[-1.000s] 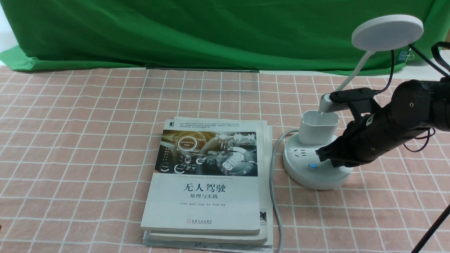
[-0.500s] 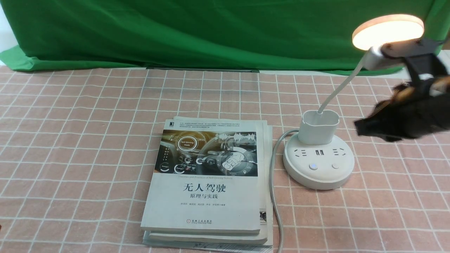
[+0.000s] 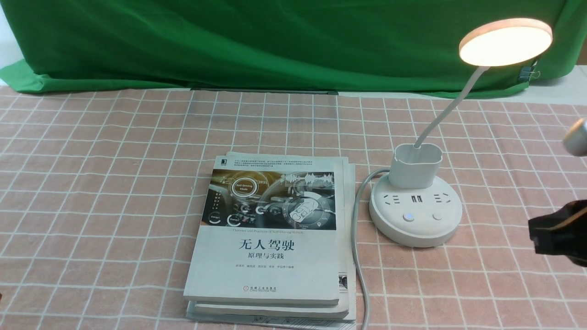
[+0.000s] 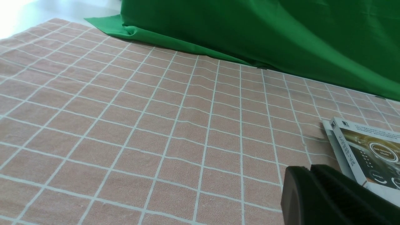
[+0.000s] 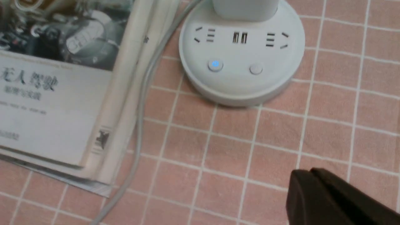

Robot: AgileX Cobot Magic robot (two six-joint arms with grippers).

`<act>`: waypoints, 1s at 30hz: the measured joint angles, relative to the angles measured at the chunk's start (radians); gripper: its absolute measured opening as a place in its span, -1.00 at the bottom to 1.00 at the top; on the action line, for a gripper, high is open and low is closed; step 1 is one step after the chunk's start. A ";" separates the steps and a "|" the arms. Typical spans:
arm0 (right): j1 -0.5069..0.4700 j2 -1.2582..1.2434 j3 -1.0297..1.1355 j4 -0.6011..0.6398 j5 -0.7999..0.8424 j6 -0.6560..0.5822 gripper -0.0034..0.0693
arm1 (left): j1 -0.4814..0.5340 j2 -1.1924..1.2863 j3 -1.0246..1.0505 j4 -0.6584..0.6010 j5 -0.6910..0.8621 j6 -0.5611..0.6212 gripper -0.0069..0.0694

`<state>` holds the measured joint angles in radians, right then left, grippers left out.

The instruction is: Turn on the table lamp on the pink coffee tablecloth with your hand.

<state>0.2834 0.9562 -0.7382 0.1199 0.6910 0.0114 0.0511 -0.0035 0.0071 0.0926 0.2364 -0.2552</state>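
The white table lamp stands on the pink coffee tablecloth, right of centre. Its disc head glows warm at the top right. Its round base shows a lit blue button and an unlit one beside it. My right gripper, the black hand, is shut and empty at the right edge, clear of the lamp base; it also shows in the right wrist view. My left gripper is shut and empty above the cloth, left of the book; it is out of the front view.
A stack of books lies left of the lamp, also seen in the left wrist view. The lamp's grey cable runs along the books toward the front edge. A green cloth hangs across the back.
The lamp head went from dark to lit. My right gripper left the lamp base, rose, then pulled back to the right edge.
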 joint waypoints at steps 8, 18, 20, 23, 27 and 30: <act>0.003 -0.023 0.001 0.003 -0.005 0.004 -0.75 | 0.000 0.000 0.000 0.000 0.000 0.000 -0.77; -0.054 -0.343 0.208 -0.060 -0.196 -0.081 -0.83 | 0.000 0.000 0.000 -0.001 0.000 0.000 -0.77; -0.084 -0.416 0.295 -0.067 -0.254 -0.105 -0.83 | 0.000 0.000 0.000 -0.001 0.000 0.000 -0.77; -0.165 -0.620 0.515 -0.080 -0.416 -0.153 -0.83 | 0.000 0.000 0.000 -0.001 0.000 0.000 -0.77; -0.214 -0.788 0.670 -0.081 -0.464 -0.160 -0.83 | 0.000 0.000 0.000 -0.001 0.000 0.000 -0.77; -0.230 -0.884 0.738 -0.081 -0.465 -0.154 -0.83 | 0.000 0.000 0.000 -0.001 0.000 0.000 -0.77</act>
<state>0.0538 0.0723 0.0000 0.0384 0.2256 -0.1429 0.0507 -0.0035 0.0071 0.0917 0.2364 -0.2552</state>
